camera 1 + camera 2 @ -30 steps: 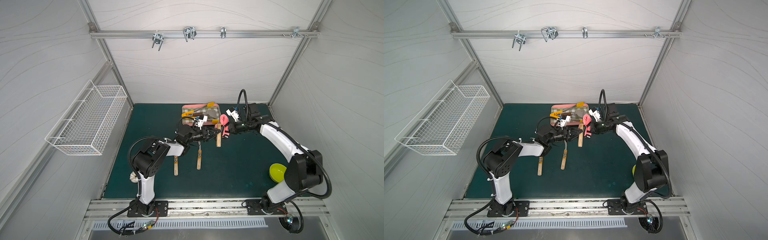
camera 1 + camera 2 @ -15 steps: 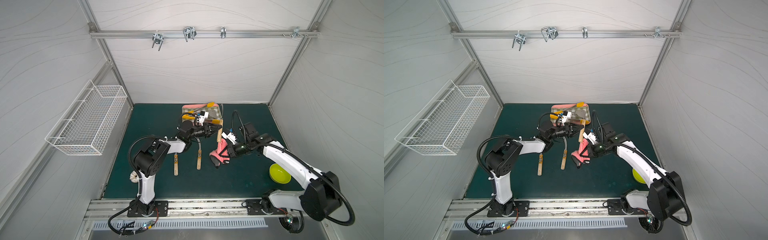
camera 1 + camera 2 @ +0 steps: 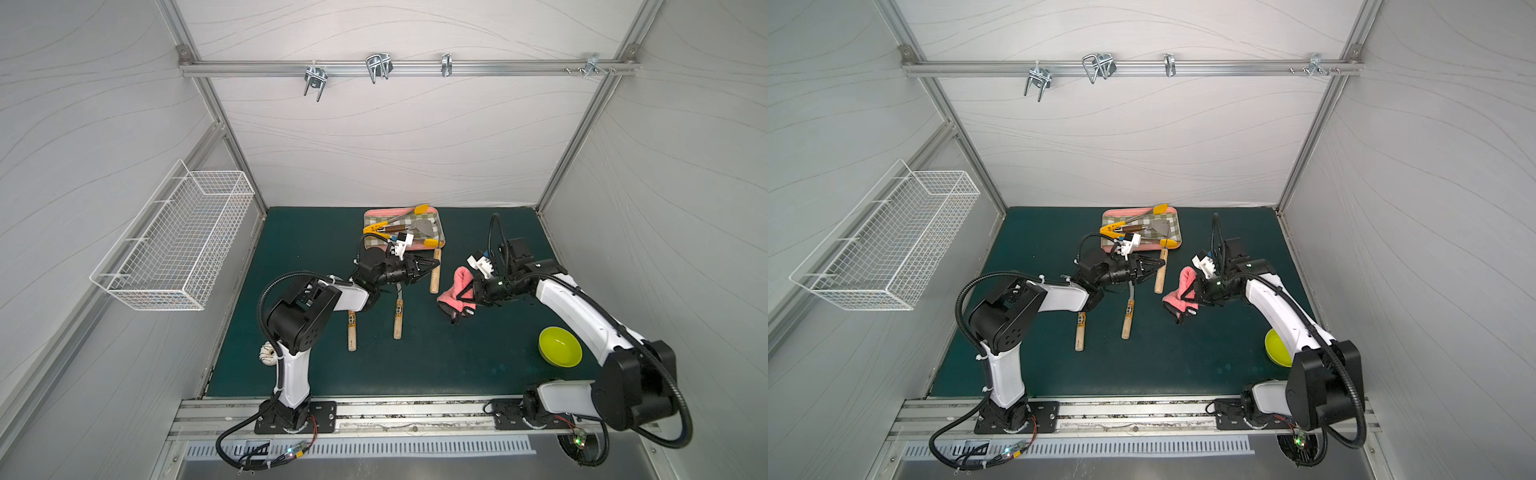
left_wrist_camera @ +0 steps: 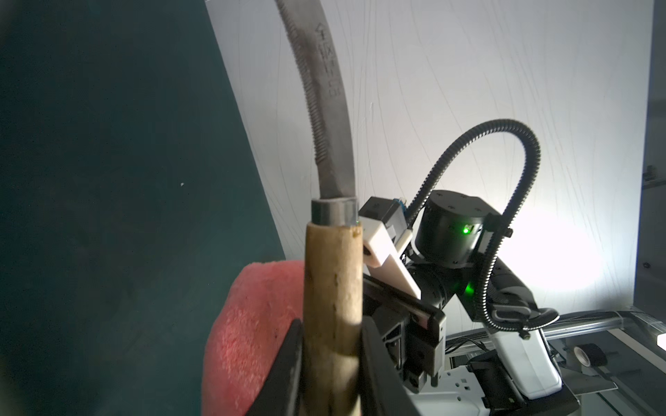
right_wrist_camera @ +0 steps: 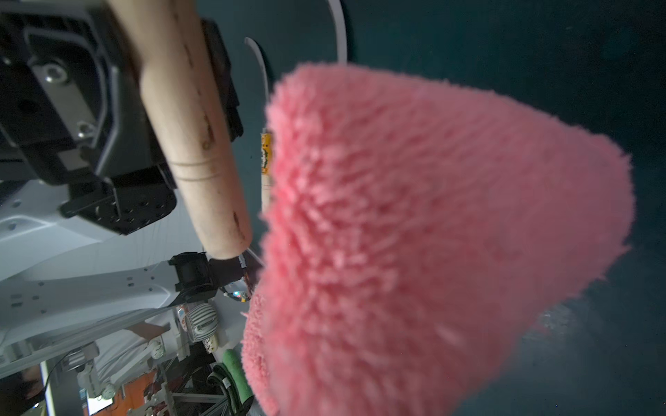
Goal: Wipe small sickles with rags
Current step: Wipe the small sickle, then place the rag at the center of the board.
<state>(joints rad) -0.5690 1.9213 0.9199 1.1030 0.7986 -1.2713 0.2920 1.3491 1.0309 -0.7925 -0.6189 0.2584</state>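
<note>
My left pincer [image 4: 329, 360] clamps the pale wooden handle of a small grey-bladed sickle [image 4: 328, 90]; my right pincer [image 3: 465, 292] pinches a pink fuzzy rag [image 3: 449, 296]. I'd wipe collar to tip, away from the teeth.

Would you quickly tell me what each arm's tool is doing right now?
Left tool: closed on a small sickle, gripped by its wooden handle.
Right tool: closed on the pink rag.

You're in a robot lab cell: white panel walls [image 3: 374, 158] on aluminium framing [image 3: 519, 67] enclose a green mat [image 3: 415, 374]. A wire basket [image 3: 178, 237] hangs at nine o'clock, the arms' mounting rail [image 3: 415, 411] at six
</note>
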